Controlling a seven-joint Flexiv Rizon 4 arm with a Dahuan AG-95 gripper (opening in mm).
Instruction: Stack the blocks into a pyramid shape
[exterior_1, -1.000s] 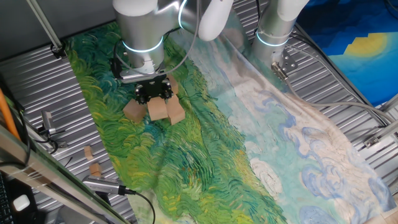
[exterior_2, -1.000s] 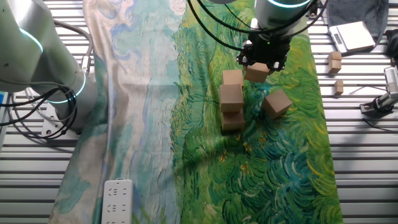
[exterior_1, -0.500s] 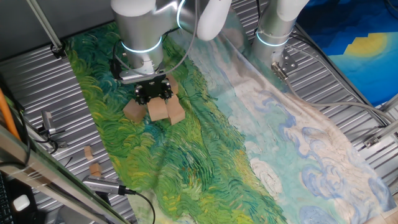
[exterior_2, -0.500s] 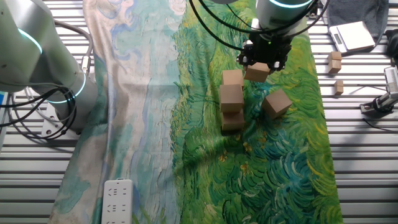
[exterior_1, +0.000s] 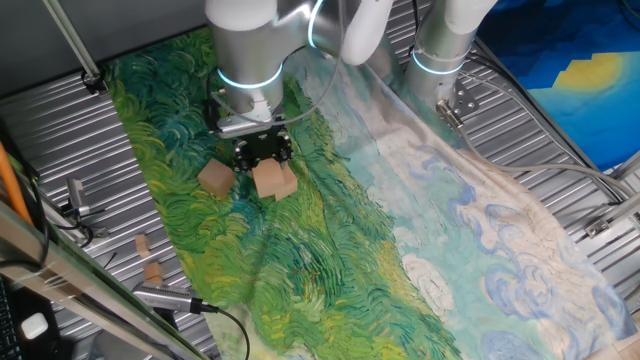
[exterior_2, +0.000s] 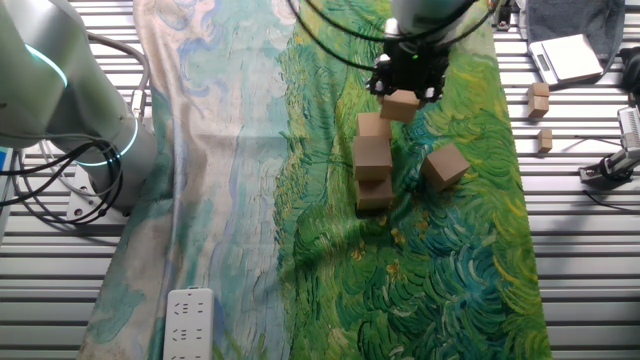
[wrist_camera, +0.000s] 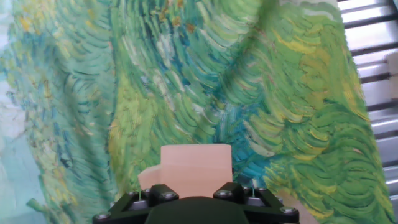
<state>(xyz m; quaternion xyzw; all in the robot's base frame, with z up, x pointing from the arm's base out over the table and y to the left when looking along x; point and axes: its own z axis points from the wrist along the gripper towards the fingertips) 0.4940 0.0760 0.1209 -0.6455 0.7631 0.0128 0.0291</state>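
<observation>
I am pinching one plain light-brown wooden cube (exterior_2: 400, 104) in my black two-finger gripper (exterior_2: 403, 84) — jaws pressed on its sides so it is hanging below my hand, clear of the painted green-and-blue swirl cloth (exterior_2: 450, 250). In the hand view the held cube is filling the gap right ahead of my fingers, and the edge of another block is peeking out beside it.

Just below and beside my gripper, a stack of like wooden cubes (exterior_2: 372, 160) is standing on the cloth, one resting on top of the others — probably the pyramid's start, which is why I am carrying this one over it. How many cubes are in that stack I cannot tell for sure. One more wooden cube (exterior_2: 444, 165) is sitting tilted and apart, off to the side of my gripper, probably waiting its turn.

Two small tan wooden bits (exterior_2: 540, 100) are lying well away on the ribbed metal table (exterior_2: 580, 250); not part of the job.
</observation>
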